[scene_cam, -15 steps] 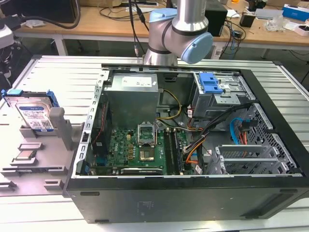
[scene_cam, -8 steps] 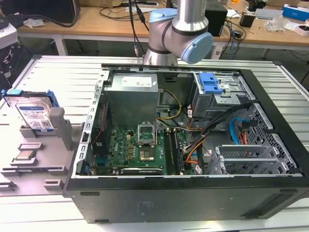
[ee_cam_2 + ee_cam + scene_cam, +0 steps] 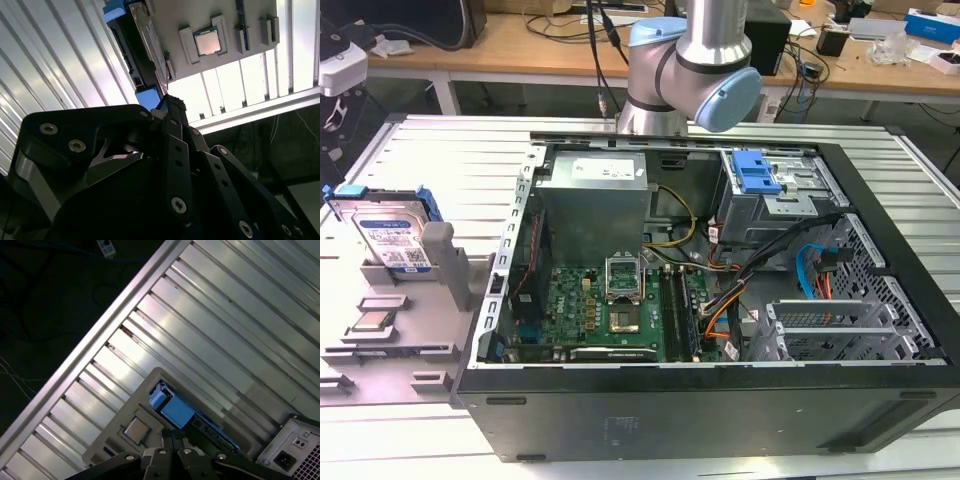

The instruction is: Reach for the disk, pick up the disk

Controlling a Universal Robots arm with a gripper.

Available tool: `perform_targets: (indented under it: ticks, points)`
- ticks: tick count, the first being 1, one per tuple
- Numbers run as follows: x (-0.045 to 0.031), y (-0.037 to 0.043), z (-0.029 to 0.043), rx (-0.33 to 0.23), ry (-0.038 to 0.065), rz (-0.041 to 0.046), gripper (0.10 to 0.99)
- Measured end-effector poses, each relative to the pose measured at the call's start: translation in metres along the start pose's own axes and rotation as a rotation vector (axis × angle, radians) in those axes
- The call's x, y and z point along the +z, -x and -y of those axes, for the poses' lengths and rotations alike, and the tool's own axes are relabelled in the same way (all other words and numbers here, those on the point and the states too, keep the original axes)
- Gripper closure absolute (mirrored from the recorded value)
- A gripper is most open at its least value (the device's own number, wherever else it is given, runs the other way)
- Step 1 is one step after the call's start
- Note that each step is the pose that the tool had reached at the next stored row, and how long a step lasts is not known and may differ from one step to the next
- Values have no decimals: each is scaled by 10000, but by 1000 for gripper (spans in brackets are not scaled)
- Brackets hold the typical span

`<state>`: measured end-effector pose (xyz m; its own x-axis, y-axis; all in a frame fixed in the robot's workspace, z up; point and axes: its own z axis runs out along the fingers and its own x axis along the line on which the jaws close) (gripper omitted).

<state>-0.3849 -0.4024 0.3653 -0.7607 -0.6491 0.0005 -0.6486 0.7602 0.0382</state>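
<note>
Disk (image 3: pixel 392 238): stands on edge, leaning, in a slot of the grey fixture (image 3: pixel 450 265). The fixture sits on the slatted metal worktop (image 3: pixel 440 150), to the exterior view's left of the open computer case (image 3: pixel 720 400). Label face shows in the exterior view. Blue bracket wraps its rim. The upper part stands clear of the slot. A CPU chip (image 3: pixel 372 322) lies flat in a pocket of the same fixture, near the disk but apart from it.

Gripper (image 3: pixel 171 106): in both wrist views the fingers appear drawn together to a single tip with nothing between them. It holds nothing and does not touch the disk. In the second wrist view the tip lines up close to one blue corner of the disk (image 3: pixel 137 50), seen edge-on. In the first wrist view the disk (image 3: pixel 177 410) and chip (image 3: pixel 135 429) appear close by the fingertips (image 3: pixel 175 435). Judgement: reach under way, no contact yet.

Handling (judgement):
- Rigid metal body, no give under the fingers.
- Fairly heavy for its bulk.
- Bare faces smooth, so liable to slip.
- Shock-sensitive, so no knocks against the slot.
- Plastic bracket may flex, so a poor place to clamp.

Best hold (judgement): across the thickness, pads on the two broad faces at the free upper edge, near mid-length so it hangs level.
</note>
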Motion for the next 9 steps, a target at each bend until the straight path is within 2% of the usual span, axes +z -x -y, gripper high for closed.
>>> perform_targets:
  ticks: [4, 7, 9]
  points:
    - [0, 0, 0, -546, 0, -21, 980]
    - [0, 0, 0, -1247, -1, -48, 980]
    - [0, 0, 0, -1491, -1, -57, 980]
